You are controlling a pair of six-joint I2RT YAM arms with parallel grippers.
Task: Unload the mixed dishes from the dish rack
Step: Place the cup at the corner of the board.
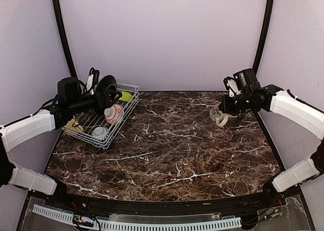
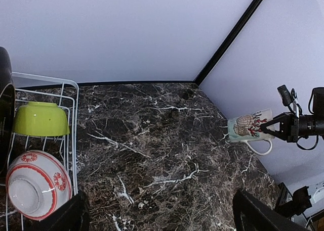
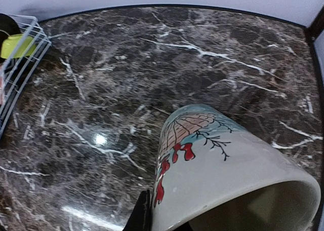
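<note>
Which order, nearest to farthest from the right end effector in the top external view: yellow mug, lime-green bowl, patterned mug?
1. Patterned mug, gripped by the right end effector.
2. Lime-green bowl, at the dish rack's back corner.
3. Yellow mug, at the rack's far-left end.

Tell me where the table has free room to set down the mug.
The table is bare from the dish rack across to the mug in the right gripper, and along the near side. It is crowded only at the far left, where the left gripper hangs over the rack.

Even bright light, glare on tabletop
</note>
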